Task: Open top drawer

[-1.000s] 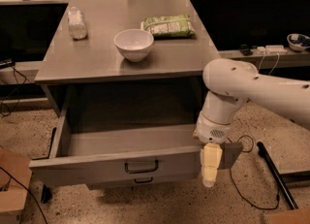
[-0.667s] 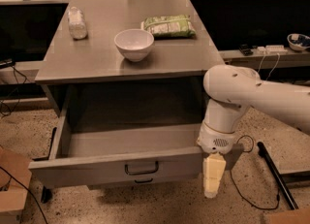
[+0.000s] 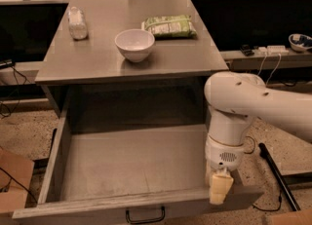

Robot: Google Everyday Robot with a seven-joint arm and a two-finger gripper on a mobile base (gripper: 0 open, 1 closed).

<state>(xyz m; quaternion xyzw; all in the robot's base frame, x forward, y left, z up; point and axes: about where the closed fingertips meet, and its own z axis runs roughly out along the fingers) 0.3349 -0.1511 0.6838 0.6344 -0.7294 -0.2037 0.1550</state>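
One drawer, the top drawer [image 3: 131, 165], is seen drawn far out from under the grey table top [image 3: 97, 61], at 6 o'clock from it, so that its deep plain grey tray lies open to view and fills the lower middle of the scene. Its front panel runs along the bottom edge, and a small black loop handle [image 3: 145, 216] is set at the middle of that panel. Nothing is seen lying in the tray.

At 4 o'clock from the middle of the tray, the gripper [image 3: 220, 189] is pointed downward at the right-hand part of the drawer front, its cream tip lying across the front's upper edge. It is partly open and closing, but whether the drawer is touched by it cannot be told; nothing is seen to be held. Directly above it, at 12 o'clock, the thick white arm [image 3: 243, 107] bends and runs off towards 3 o'clock.

On the table top a white bowl [image 3: 135, 44] is set near the middle. A green packet [image 3: 169, 26] lies at 1 o'clock from the bowl, close by but apart, and a small clear bottle [image 3: 78, 23] stands at 10 o'clock from it, well apart.

Speckled floor [image 3: 24, 131] is seen on both sides. A cardboard box [image 3: 12, 175] lies at 9 o'clock from the drawer, and a black rod [image 3: 278, 175] lies slantwise on the floor at 3 o'clock.
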